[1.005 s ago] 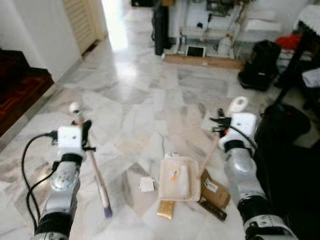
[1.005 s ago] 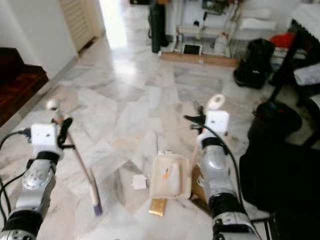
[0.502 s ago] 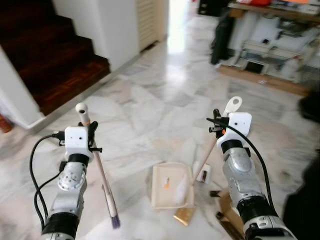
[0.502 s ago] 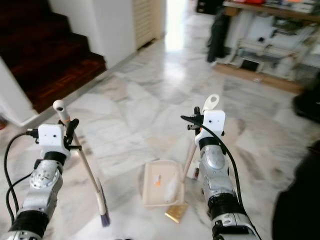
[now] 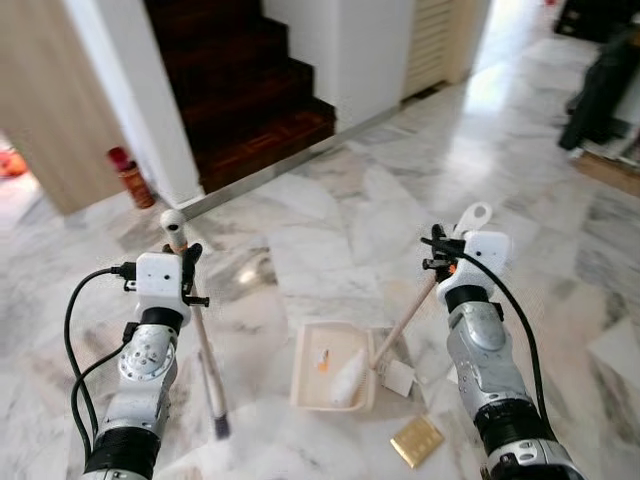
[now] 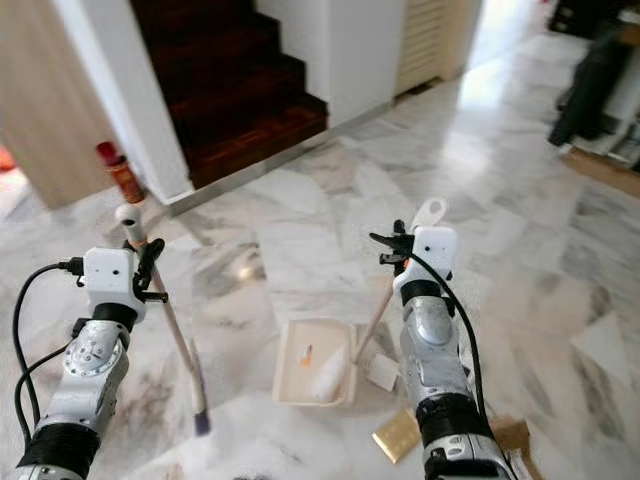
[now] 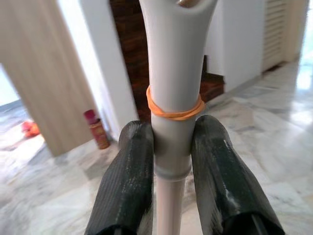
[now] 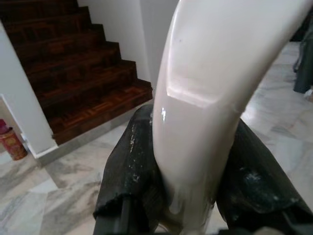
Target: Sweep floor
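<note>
Left claw clamped high on the broom handle; right claw clamped on the dustpan handle — both light, stiff, smooth plastic, likely slippery. Dustpan hangs at 6 o'clock just above the floor. Gold packet, white scrap nearby; stairs at 11 o'clock.

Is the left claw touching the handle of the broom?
Touching. In the left wrist view, the left claw has both black fingers pressed against the broom handle, one on each side, just under the orange band.
</note>
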{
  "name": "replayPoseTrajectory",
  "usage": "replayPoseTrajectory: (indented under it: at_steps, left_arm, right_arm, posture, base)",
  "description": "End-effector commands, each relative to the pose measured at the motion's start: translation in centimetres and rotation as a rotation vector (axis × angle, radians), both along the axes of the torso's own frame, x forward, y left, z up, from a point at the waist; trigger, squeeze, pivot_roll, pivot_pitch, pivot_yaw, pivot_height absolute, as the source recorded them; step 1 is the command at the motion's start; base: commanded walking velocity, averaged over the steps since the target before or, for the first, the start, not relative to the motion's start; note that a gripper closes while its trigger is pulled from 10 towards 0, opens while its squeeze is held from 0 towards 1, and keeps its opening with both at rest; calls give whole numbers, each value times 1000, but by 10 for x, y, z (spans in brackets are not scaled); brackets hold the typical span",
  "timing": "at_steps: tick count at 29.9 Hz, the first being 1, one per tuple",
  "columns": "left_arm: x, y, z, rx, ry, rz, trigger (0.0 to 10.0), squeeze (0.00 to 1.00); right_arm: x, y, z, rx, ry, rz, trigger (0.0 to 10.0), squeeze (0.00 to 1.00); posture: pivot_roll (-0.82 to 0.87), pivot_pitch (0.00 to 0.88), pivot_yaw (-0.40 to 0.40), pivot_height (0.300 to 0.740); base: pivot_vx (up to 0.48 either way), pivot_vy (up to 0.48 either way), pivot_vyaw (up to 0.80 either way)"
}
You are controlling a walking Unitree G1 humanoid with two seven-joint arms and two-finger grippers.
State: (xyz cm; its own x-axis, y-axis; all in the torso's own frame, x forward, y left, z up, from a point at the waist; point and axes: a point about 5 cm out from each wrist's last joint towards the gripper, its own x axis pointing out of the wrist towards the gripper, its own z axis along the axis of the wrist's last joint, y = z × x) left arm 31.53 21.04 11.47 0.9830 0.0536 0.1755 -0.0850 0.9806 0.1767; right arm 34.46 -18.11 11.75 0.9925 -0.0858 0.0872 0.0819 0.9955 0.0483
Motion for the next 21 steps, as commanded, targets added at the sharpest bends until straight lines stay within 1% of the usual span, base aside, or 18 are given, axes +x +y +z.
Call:
replayPoseTrajectory:
  at_steps: [1, 7, 9, 10, 12, 16, 21]
  left_arm:
    - [3, 0, 11, -3, -40, -1, 10000, 0]
    - [2, 1, 11, -9, -35, 0, 10000, 0]
    - [2, 4, 11, -4, -32, 16, 10000, 0]
    - [2, 5, 11, -4, -34, 16, 10000, 0]
    - [2, 5, 12, -4, -34, 16, 10000, 0]
    - [1, 5, 11, -5, -31, 16, 10000, 0]
    - [0, 5, 10, -6, -27, 15, 10000, 0]
  right_arm:
    - [5, 1, 15, 11, -51, 0, 10000, 0]
    - [6, 0, 10, 42, -20, 0, 10000, 0]
    - [6, 1, 9, 60, -21, -1, 10000, 0]
    - [7, 2, 11, 43, -24, 1, 10000, 0]
    - [7, 4, 12, 40, -30, 10, 10000, 0]
    - [6, 7, 13, 15, -39, 28, 10000, 0]
    - [6, 7, 13, 28, -39, 25, 10000, 0]
  posture:
    - [6, 0, -1, 740]
    - [16, 0, -6, 740]
    - [18, 0, -7, 740]
    - [18, 0, -7, 740]
    - [18, 0, -7, 740]
    - [18, 0, -6, 740]
    - [19, 0, -5, 740]
  base:
    - [0, 0, 0]
    - [0, 0, 0]
    - [0, 0, 0]
    - [0, 0, 0]
    - [0, 0, 0]
    - [0, 0, 727]
    - [0, 0, 800]
